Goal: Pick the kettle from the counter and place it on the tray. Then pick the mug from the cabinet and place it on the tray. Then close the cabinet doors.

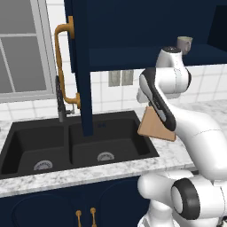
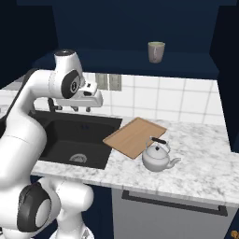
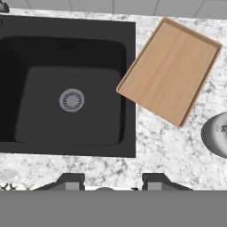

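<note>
The silver-grey kettle stands upright on the marble counter, just right of the near corner of the wooden tray. The tray is bare in the hand view, where the kettle shows at the right edge. The beige mug sits on the dark shelf of the open navy cabinet. My gripper hangs open over the black sink, left of the tray and pointing down, with nothing between its fingertips.
An open cabinet door with a long brass handle juts out over the sink beside the faucet. Another open door stands at the right. A grey appliance front lies under the counter.
</note>
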{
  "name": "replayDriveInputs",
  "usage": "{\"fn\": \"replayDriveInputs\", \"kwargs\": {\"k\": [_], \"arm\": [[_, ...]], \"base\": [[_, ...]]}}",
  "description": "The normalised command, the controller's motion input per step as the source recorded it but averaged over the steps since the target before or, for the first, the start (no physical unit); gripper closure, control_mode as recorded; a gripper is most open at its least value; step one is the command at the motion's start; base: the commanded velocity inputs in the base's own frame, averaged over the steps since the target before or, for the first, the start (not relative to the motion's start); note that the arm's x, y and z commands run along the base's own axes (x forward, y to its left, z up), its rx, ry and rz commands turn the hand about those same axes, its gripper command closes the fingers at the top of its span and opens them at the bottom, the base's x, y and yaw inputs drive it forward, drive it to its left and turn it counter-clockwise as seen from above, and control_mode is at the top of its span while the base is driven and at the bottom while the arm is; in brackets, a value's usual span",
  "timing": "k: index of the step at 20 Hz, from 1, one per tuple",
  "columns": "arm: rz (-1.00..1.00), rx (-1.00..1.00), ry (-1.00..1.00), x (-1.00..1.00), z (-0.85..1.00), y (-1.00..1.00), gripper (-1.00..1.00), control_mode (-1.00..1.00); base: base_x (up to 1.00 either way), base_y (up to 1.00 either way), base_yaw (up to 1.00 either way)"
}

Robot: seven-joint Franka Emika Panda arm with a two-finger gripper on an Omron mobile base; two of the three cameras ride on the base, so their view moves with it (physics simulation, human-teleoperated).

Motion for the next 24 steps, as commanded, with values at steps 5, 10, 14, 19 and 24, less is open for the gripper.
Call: {"fn": "replayDriveInputs", "kwargs": {"k": [5, 10, 14, 19, 24], "arm": [[0.0, -0.06, 0.0, -0.13, -0.15, -0.05, -1.0, -1.0], [0.02, 0.0, 0.0, -0.28, -0.29, -0.41, -1.0, -1.0], [0.09, 0.04, -0.01, -0.21, -0.18, -0.71, -1.0, -1.0], [0.12, 0.01, 0.0, -0.06, -0.14, -0.7, -1.0, -1.0], [0.21, 0.0, 0.0, -0.01, -0.17, -0.74, -1.0, -1.0]], "base": [[0.0, 0.0, 0.0], [0.0, 0.0, 0.0], [0.0, 0.0, 0.0], [0.0, 0.0, 0.0], [0.0, 0.0, 0.0]]}}
